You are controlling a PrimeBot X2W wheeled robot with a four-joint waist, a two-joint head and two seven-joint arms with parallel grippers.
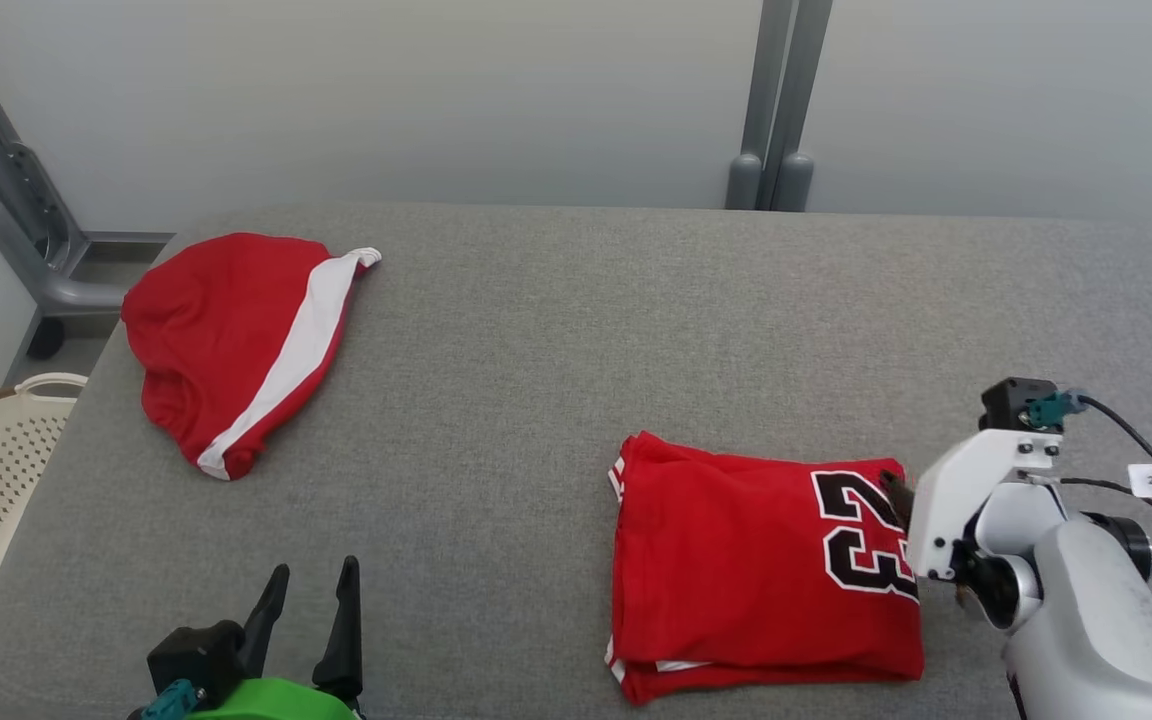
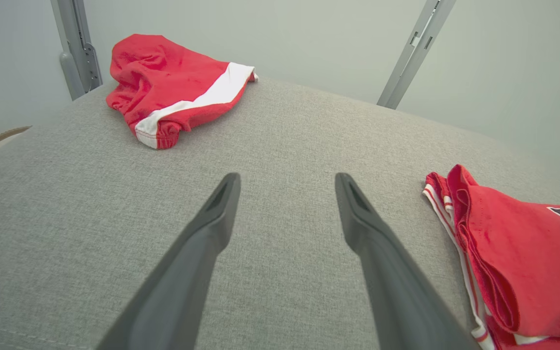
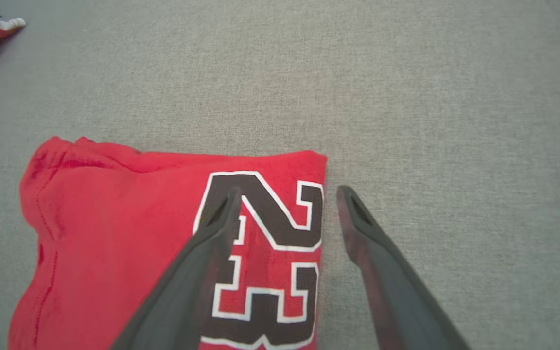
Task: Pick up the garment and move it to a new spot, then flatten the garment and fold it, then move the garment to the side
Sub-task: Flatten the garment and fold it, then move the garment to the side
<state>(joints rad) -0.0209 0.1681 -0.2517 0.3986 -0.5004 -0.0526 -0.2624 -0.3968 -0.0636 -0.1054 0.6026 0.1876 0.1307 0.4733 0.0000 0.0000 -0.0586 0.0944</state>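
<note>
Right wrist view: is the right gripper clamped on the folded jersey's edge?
No, the right gripper is open, one finger over the number on the folded jersey, the other over the grey surface.

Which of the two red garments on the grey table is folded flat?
The red jersey with the black number 23, by the right claw. The other, a red garment with a white stripe, lies bunched at the far left.

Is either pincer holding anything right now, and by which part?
Nothing is held. The right pincer stands open over the numbered edge of the folded jersey; the left pincer is open above the grey table.
</note>
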